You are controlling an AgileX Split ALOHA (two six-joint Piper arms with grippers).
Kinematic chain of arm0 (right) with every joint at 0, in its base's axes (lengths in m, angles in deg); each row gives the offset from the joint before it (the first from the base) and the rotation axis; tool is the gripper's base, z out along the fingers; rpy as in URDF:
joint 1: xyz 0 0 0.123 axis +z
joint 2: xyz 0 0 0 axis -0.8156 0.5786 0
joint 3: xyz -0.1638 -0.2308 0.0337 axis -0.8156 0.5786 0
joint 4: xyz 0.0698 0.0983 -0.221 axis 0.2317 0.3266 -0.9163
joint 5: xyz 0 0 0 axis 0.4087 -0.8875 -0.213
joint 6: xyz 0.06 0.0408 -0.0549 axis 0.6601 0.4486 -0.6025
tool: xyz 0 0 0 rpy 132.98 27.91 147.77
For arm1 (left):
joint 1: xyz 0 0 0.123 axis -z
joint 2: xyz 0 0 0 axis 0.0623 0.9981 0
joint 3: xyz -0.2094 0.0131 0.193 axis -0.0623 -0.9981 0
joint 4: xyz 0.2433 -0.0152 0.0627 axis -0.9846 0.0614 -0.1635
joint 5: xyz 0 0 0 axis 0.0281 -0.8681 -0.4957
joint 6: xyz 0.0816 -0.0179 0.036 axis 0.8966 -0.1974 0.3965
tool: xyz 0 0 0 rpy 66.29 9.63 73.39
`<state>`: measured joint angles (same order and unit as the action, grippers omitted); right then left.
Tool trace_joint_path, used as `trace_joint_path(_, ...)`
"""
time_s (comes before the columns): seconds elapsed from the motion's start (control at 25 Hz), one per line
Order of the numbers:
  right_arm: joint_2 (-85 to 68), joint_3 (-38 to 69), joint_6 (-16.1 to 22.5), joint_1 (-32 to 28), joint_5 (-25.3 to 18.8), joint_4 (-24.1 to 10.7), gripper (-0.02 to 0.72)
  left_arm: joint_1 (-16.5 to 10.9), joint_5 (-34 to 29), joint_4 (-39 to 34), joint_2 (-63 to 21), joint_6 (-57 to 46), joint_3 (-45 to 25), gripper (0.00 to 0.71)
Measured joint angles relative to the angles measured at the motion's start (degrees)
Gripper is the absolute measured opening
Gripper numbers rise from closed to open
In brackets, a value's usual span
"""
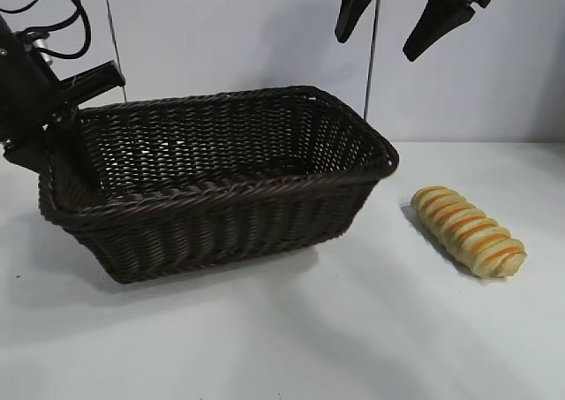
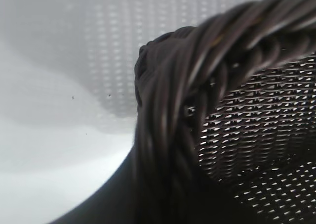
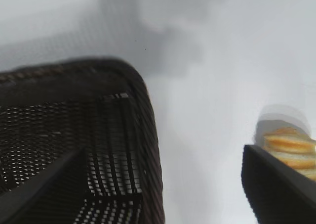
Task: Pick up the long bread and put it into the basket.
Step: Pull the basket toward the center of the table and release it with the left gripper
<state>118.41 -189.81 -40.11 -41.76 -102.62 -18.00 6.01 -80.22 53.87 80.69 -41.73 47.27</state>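
The long bread (image 1: 468, 230), golden-yellow with orange-brown ridges, lies on the white table to the right of the basket (image 1: 221, 192). The basket is dark brown wicker and stands at the centre-left, with nothing inside. My right gripper (image 1: 380, 42) hangs open and empty high above the basket's right end. In the right wrist view the gripper (image 3: 158, 194) spans the basket's corner (image 3: 143, 110), and the bread (image 3: 289, 147) shows past one finger. My left gripper (image 1: 40, 148) is at the basket's left end, and the braided rim (image 2: 197, 61) fills the left wrist view.
A white table (image 1: 353, 329) stretches in front of and to the right of the basket. A pale wall (image 1: 221, 38) stands behind. The left arm's cables (image 1: 62, 11) hang at the top left.
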Motion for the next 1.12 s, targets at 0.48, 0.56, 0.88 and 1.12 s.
trace_joint_path(0.48, 0.0, 0.0, 0.0, 0.0, -0.05, 0.2, 0.612, 0.0, -3.26, -0.5, 5.82, 2.73, 9.5, 0.099)
trace_joint_path(0.56, 0.0, 0.0, 0.0, 0.0, -0.05, 0.2, 0.612, 0.0, -3.26, -0.56, 6.77, 2.73, 9.5, 0.099)
trace_joint_path(0.88, 0.0, 0.0, 0.0, 0.0, -0.05, 0.24, 0.612, 0.0, -0.79, -0.49, 9.82, 2.87, 9.5, 0.099)
trace_joint_path(1.12, 0.0, 0.0, 0.0, 0.0, -0.05, 0.24, 0.612, 0.0, 0.21, -0.04, 10.07, 2.92, 9.5, 0.099)
